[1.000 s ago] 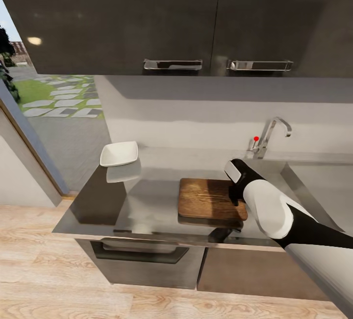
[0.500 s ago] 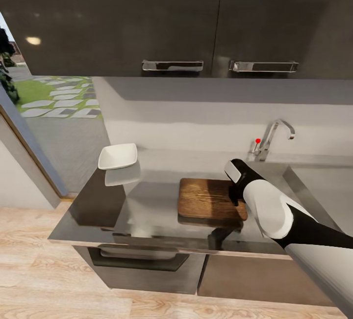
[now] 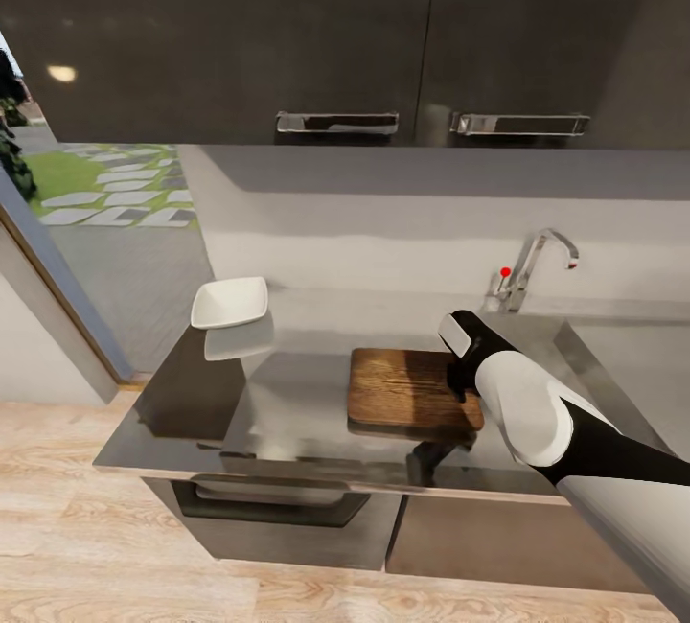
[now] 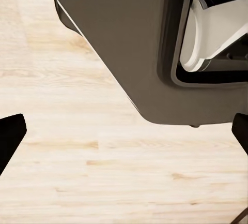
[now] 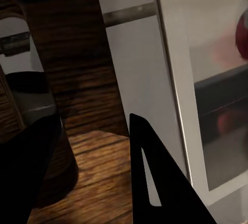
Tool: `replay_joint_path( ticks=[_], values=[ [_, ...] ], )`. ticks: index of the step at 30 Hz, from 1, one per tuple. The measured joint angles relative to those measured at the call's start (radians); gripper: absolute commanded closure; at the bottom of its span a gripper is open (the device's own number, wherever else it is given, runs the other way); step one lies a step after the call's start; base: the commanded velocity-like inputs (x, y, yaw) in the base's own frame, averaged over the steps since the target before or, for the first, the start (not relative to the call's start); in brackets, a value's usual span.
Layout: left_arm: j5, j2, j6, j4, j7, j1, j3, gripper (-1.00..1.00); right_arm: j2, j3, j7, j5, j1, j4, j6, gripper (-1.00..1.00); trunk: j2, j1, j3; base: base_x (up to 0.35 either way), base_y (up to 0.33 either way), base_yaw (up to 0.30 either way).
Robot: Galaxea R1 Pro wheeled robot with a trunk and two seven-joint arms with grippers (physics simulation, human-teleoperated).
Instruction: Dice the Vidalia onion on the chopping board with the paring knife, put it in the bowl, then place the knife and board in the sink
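Chopping board (image 3: 412, 388) is at my right gripper (image 3: 467, 381); can't tell its jaw state. Bowl (image 3: 230, 303) well off to its left. Left gripper (image 4: 124, 133) spread apart over floor (image 4: 103, 182).

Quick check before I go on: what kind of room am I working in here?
A kitchen, by the look of it: a glossy grey countertop under dark wall cabinets, a chrome faucet at the sink, and a white bowl on the worktop and a wooden chopping board.
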Motion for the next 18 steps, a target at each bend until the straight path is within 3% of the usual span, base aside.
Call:
replay_joint_path(
  ticks=[18],
  values=[
    [0.000, 0.000, 0.000, 0.000, 0.000, 0.000, 0.000, -1.00, 0.000, -0.001, 0.003, -0.001, 0.000, 0.000, -0.001, 1.00, 0.000, 0.000, -0.008, 0.000, 0.000, 0.000]
  ],
)
